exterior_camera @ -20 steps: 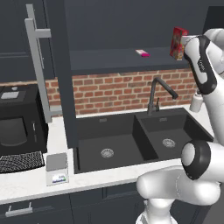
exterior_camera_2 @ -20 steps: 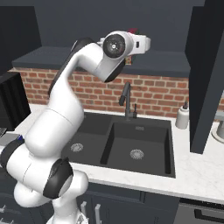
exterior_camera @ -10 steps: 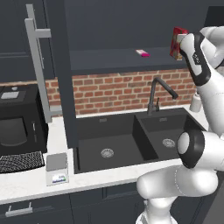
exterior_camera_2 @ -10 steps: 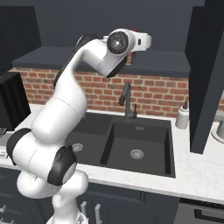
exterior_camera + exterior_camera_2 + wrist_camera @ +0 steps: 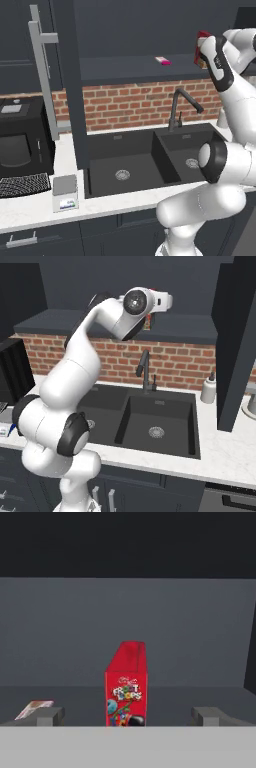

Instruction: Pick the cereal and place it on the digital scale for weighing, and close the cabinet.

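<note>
Gripper (image 5: pixel 128 717) spread wide, level with the upright cereal (image 5: pixel 126 684) on cabinet (image 5: pixel 125 75) shelf, not touching.

The white arm bends up high from its base and reaches far forward at the top. Its wrist is turned so the hand points straight ahead. The gripper (image 5: pixel 128 716) is wide open, with one finger tip on each side and a big gap between them. It holds nothing.
</note>
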Robot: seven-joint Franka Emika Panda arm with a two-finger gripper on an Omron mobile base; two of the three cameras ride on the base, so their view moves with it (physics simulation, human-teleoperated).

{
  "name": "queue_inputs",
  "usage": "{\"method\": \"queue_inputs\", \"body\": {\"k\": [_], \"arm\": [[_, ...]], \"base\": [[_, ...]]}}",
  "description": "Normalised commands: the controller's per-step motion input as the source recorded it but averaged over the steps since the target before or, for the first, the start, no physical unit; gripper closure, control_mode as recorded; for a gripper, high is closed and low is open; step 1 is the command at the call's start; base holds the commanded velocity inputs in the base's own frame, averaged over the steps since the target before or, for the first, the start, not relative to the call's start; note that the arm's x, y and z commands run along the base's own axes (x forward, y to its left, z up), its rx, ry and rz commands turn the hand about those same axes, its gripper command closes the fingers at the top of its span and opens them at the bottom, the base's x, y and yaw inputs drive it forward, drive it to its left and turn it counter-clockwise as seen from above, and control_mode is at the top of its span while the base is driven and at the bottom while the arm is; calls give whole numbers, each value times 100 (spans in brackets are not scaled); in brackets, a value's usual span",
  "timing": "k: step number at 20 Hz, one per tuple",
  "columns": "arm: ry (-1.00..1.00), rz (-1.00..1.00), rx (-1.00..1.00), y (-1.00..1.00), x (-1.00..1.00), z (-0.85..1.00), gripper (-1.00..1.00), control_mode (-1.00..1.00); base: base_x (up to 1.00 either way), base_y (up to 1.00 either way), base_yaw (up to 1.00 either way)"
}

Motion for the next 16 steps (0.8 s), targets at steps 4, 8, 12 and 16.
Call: {"method": "queue_inputs", "body": {"k": [4,8,12,16], "arm": [[0,0,0,0,24,-5,-100,-100],[0,0,0,0,36,-2,-100,-100],[0,0,0,0,43,-4,-100,-100],[0,0,0,0,41,-11,-100,-100]], "base": [[0,0,0],[0,0,0],[0,0,0],[0,0,0]]}}
